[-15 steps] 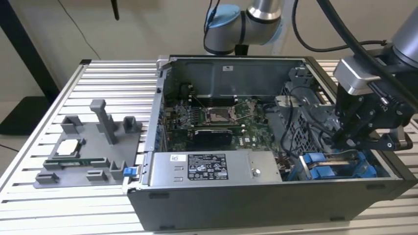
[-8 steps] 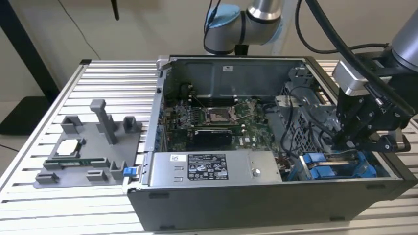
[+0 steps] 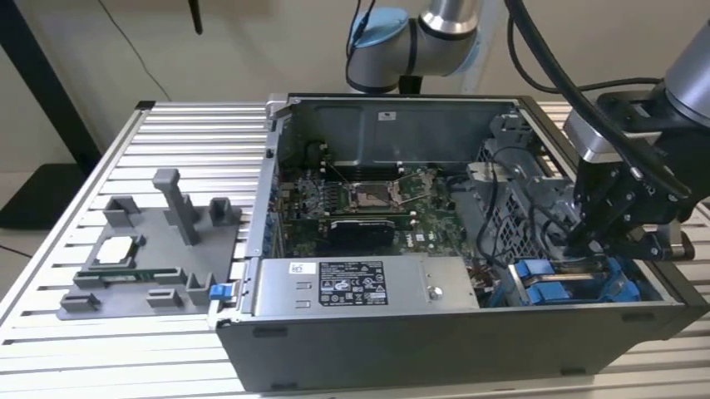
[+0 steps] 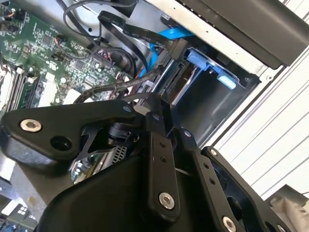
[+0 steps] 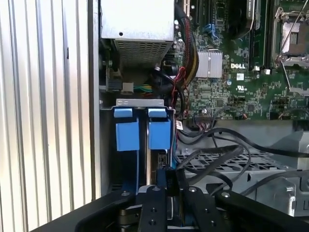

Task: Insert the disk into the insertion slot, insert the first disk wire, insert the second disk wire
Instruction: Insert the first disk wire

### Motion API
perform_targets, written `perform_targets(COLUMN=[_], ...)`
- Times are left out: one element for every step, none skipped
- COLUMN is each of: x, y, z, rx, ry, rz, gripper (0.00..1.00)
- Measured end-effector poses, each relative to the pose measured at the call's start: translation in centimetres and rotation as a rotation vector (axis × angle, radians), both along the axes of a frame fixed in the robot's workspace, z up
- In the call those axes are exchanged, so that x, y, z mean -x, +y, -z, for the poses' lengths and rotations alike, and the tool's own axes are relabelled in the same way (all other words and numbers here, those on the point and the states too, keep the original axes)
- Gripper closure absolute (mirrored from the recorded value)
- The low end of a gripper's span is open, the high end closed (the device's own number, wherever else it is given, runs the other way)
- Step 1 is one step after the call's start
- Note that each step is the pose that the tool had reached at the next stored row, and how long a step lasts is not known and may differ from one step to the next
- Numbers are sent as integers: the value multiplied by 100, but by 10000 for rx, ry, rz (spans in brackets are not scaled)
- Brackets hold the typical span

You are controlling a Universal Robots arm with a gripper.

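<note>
My black two-finger gripper [image 3: 590, 248] hangs at four o'clock in the exterior view, clenched, as far as I can judge, on a black wire connector [image 5: 172, 180]. The silver-grey hard drive in its bright blue plastic caddy [image 5: 159, 135] already sits in the grey metal drive bay [image 5: 140, 102]. I judge a wire insertion is in hand. It calls for lining the connector up squarely with the drive.

Blue-framed disk [image 5: 159, 134] inside insertion slot [image 5: 140, 102]

Place: robotics lab bench
Surface: slotted aluminium table [image 3: 66, 349]
Fixtures: grey parts jig [image 3: 166, 249], opened computer case [image 3: 444, 353]
Machine: robot arm [image 3: 444, 25]
</note>
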State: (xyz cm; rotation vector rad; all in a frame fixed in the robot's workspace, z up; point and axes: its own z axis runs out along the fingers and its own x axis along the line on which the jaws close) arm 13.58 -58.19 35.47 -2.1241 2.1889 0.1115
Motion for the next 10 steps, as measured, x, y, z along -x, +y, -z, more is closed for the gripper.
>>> perform_targets(x=[-7, -13, -19, -26, -34, -45, -59, -75, -89, -102], y=[0, 0, 0, 0, 0, 0, 0, 0, 0, 0], z=[3, 5, 7, 9, 11, 13, 15, 17, 19, 21], rx=[1, 1, 0, 0, 1, 2, 2, 2, 3, 4], ry=[6, 21, 45, 78, 111, 139, 162, 184, 220, 302], rz=[29, 52, 70, 80, 89, 95, 100, 102, 103, 105], gripper=[100, 100, 100, 100, 100, 100, 100, 100, 100, 100])
